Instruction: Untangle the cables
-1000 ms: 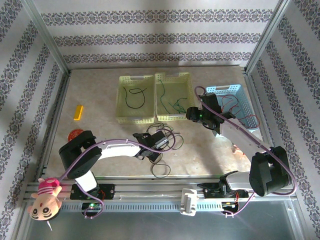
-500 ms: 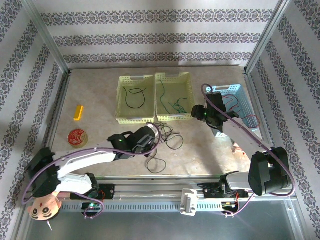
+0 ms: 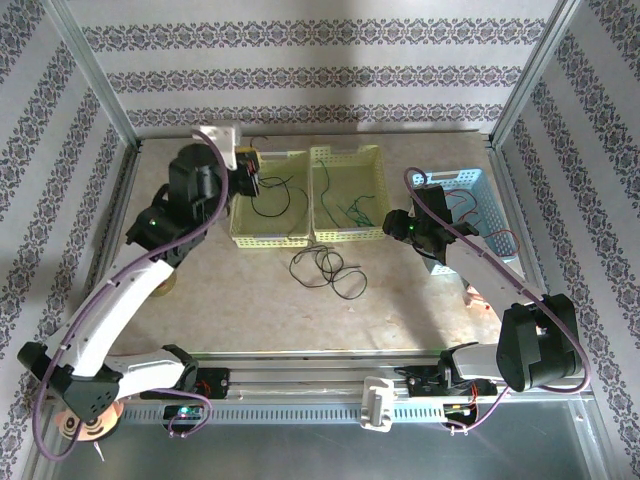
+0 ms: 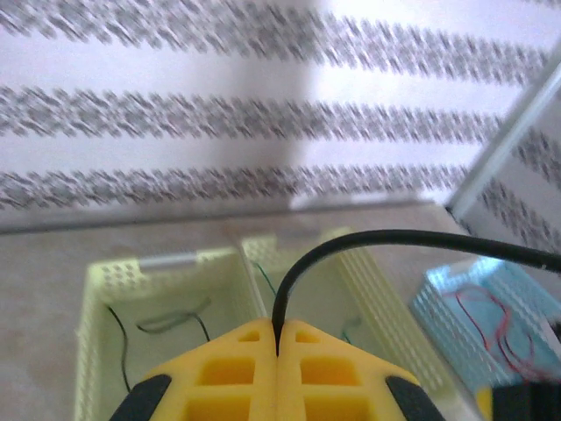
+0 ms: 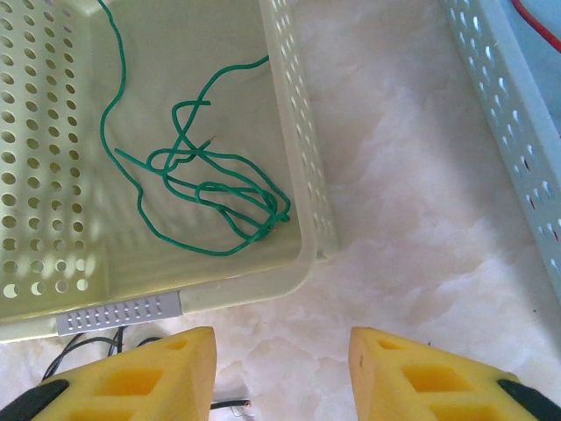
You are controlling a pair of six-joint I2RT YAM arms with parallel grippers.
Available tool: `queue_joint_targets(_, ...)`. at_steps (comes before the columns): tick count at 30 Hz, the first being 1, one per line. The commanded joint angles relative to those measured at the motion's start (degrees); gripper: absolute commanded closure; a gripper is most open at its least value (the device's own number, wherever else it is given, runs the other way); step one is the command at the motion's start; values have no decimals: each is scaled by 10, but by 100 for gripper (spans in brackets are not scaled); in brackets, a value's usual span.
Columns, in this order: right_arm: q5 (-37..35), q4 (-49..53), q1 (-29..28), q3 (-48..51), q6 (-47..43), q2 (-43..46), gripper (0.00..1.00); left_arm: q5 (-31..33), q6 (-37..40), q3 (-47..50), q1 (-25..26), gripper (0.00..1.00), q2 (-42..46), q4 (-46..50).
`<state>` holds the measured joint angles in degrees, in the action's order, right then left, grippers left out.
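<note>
Left gripper (image 4: pixel 277 349) raised high over the left yellow basket (image 3: pixel 268 240); pads pressed flush together, pinching a black cable (image 4: pixel 394 234) that rises out of the seam and arcs off to the right. In the top view this cable runs down from the gripper to the tangle on the table. Right gripper (image 5: pixel 280 344) low over the table (image 3: pixel 420 300), just off the near right corner of the middle yellow basket (image 5: pixel 302 158); fingers spread apart, nothing between them. Contents: one black strand (image 3: pixel 280 192) in the left yellow basket; green cables (image 5: pixel 206 189) in a loose knot on the floor of the middle yellow basket; red cables (image 3: pixel 468 212) in the blue basket (image 5: pixel 500 114). Loose tangle of black cables (image 3: pixel 325 266) on the table, just in front of the two yellow baskets, between the arms, one of them held by the left gripper
</note>
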<state>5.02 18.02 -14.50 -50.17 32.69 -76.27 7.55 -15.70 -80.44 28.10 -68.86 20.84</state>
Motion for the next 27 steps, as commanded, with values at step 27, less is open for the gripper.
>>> queue_joint_targets(27,-17,16,-16,4,-8,16,56,-589,-220,134,-133,100,-30,-301)
